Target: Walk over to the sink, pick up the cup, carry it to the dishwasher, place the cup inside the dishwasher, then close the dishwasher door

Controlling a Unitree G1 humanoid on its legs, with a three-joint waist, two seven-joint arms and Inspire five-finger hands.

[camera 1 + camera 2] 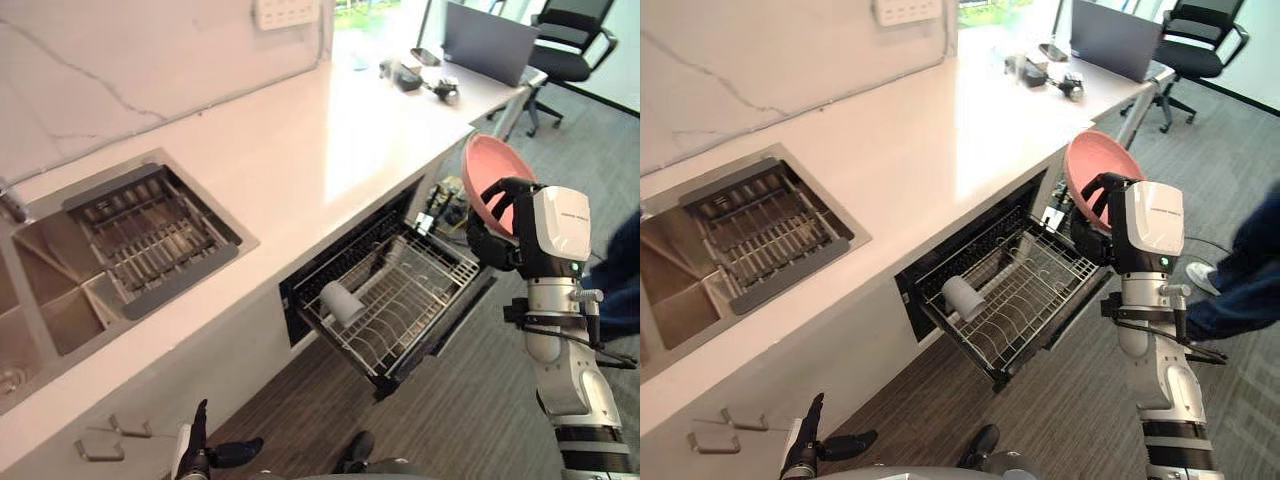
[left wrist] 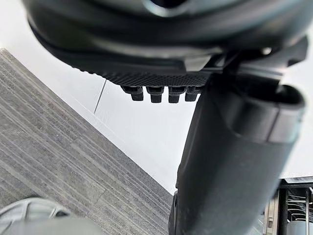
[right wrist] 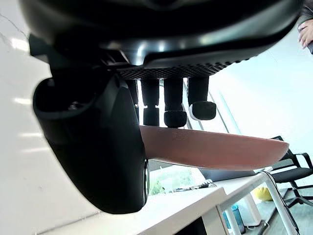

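While the right robot hand (image 1: 495,240) clasps the pink bowl (image 1: 478,168) by its rim, the open dishwasher rack (image 1: 425,290) lies below-left, nearest it; left robot hand (image 1: 197,442) hangs relaxed.

No legible text on any surface

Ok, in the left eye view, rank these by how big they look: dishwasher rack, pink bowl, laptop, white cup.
1. dishwasher rack, clearly largest.
2. pink bowl and laptop: about alike. The bowl is partly hidden by the right hand and the laptop is farther off, so they are left unranked.
3. white cup, smallest.
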